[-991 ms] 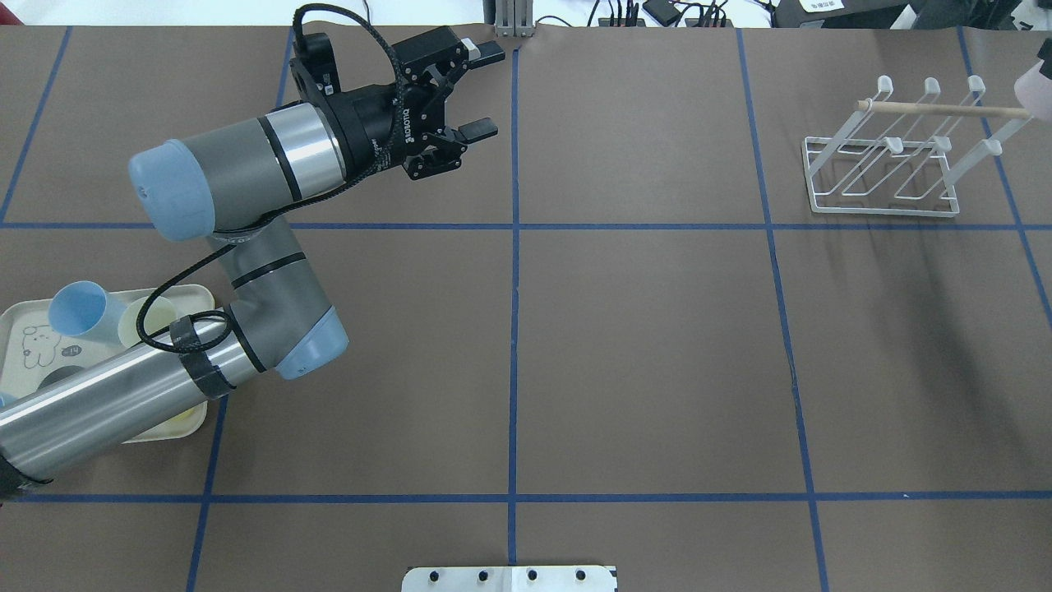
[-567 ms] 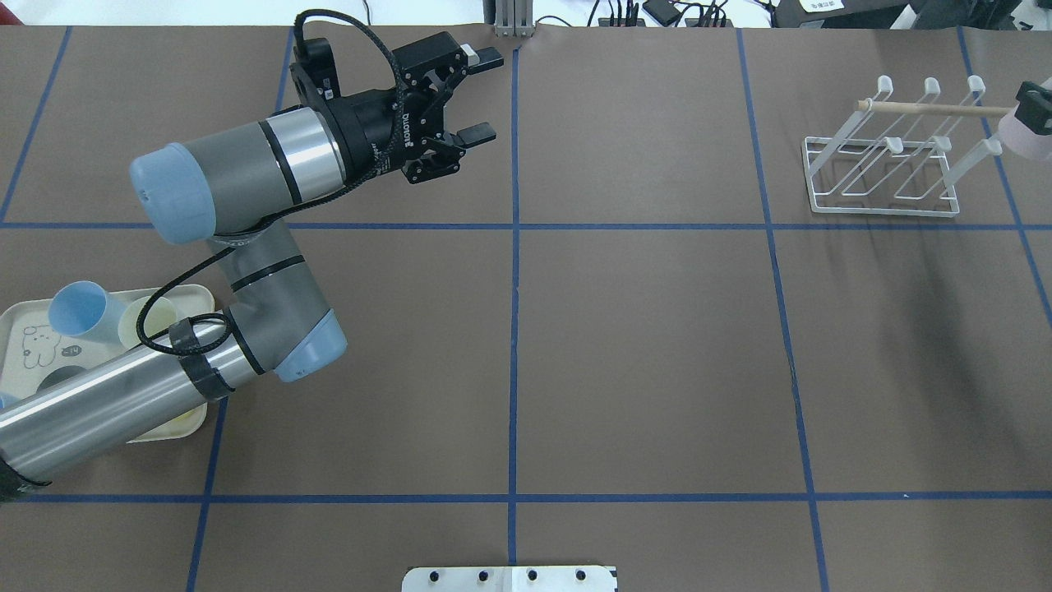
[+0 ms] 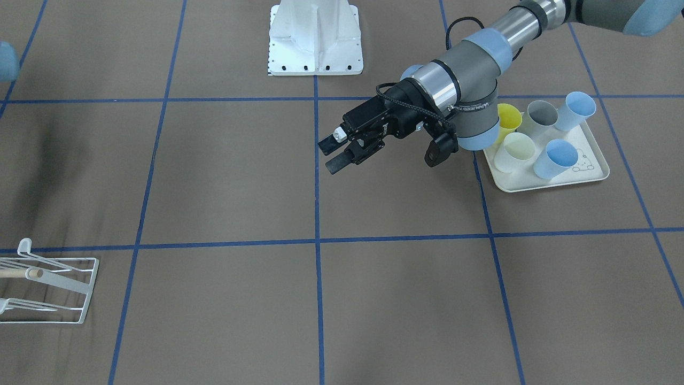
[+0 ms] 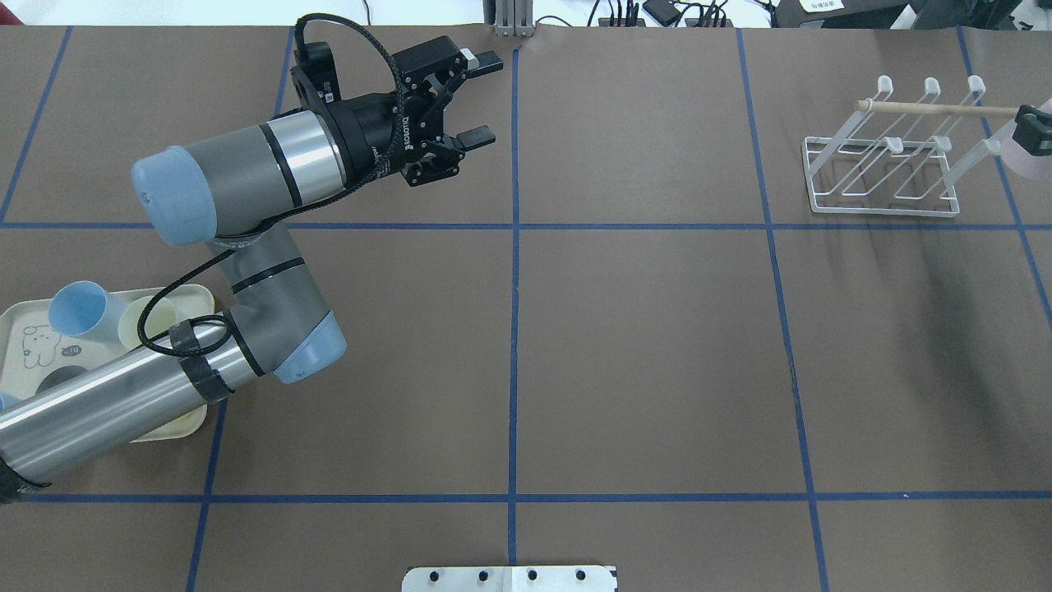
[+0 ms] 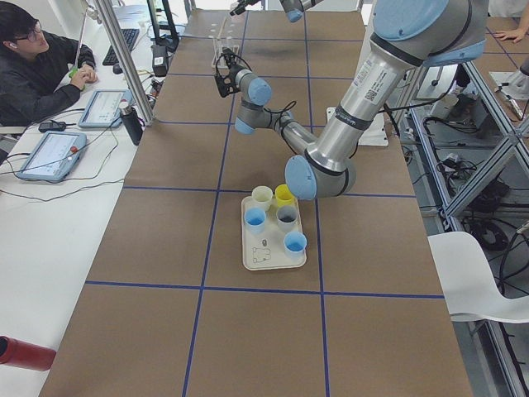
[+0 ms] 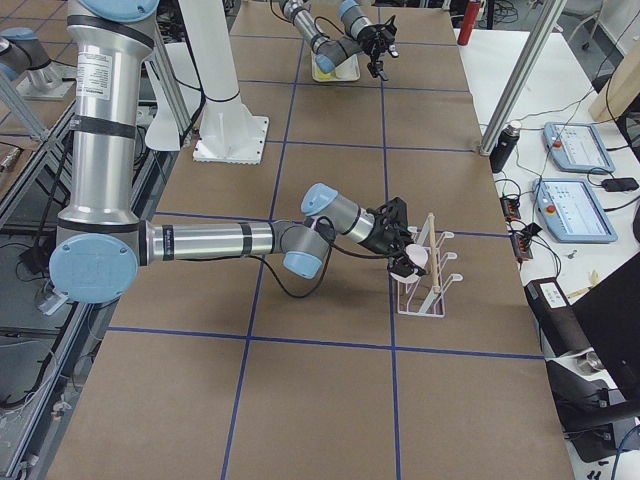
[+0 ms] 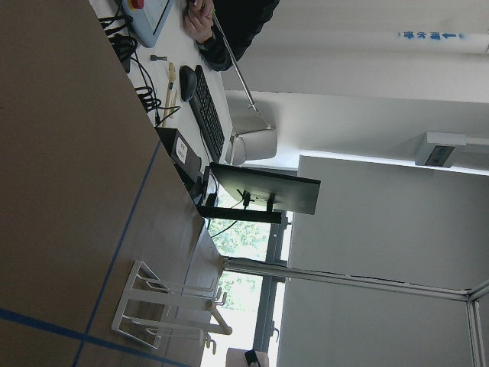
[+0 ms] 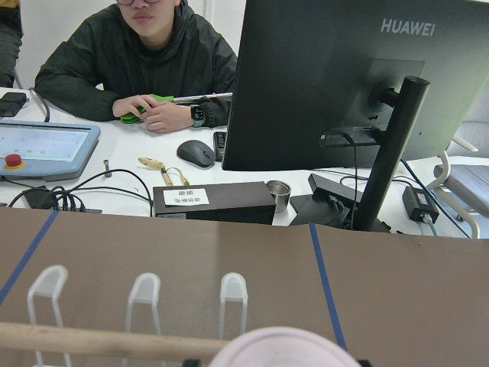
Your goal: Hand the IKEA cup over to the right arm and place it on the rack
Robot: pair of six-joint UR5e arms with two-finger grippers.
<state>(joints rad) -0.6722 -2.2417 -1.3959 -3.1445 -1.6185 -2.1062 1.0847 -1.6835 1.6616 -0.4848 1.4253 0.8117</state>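
Note:
The IKEA cup (image 4: 1035,162) is pale pink and shows at the right edge of the overhead view, just right of the rack (image 4: 883,177). My right gripper (image 4: 1033,133) is shut on it. From the right side the cup (image 6: 419,260) hangs at the rack's (image 6: 428,290) near prongs, with the gripper (image 6: 406,252) behind it. In the right wrist view the cup's rim (image 8: 283,348) fills the bottom edge, below the wooden dowel (image 8: 92,339). My left gripper (image 4: 483,94) is open and empty, far left of the rack, above the table.
A cream tray (image 3: 545,183) with several cups lies beside the left arm's elbow (image 3: 470,85). The white robot base (image 3: 315,37) is at the table's edge. A person (image 5: 37,66) sits at a desk with tablets beyond the far edge.
The right gripper with the pink cup has come further into view at the right edge and moved down beside the rack's right prong. The left gripper has stayed in about the same place.

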